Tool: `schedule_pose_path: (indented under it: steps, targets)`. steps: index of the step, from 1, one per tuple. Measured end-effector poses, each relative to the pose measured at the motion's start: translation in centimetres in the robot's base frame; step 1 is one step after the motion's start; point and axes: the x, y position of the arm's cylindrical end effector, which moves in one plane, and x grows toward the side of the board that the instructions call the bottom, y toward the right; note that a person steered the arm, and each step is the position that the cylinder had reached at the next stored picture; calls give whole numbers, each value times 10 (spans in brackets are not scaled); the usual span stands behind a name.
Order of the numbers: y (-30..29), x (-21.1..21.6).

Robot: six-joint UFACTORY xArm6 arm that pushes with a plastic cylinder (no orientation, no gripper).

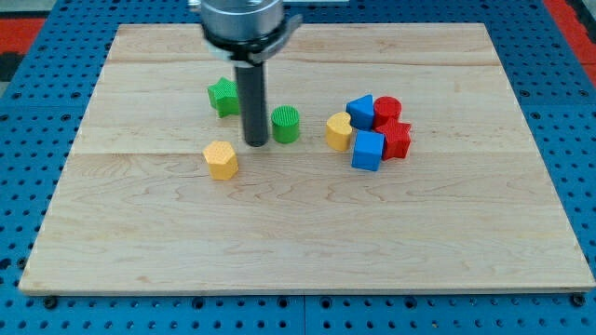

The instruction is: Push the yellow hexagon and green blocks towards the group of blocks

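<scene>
A yellow hexagon lies left of the board's middle. A green star-shaped block sits above it, and a green cylinder sits to its upper right. My tip stands between them, just left of the green cylinder, right of and slightly above the yellow hexagon, and below right of the green star. The group lies to the view's right: a yellow heart-shaped block, a blue triangle, a red cylinder, a blue cube and a red star-shaped block.
The wooden board rests on a blue perforated table. The arm's round metal mount hangs over the board's top edge.
</scene>
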Motion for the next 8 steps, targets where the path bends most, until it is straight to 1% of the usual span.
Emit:
schedule_pose_path:
  steps: [1,2,3,4,5,6,7,8]
  targets:
    - [-85,-2]
    - [-108,44]
    - [-27,79]
    - [17,65]
    - [-37,78]
    - [-124,86]
    - [-69,49]
    - [28,34]
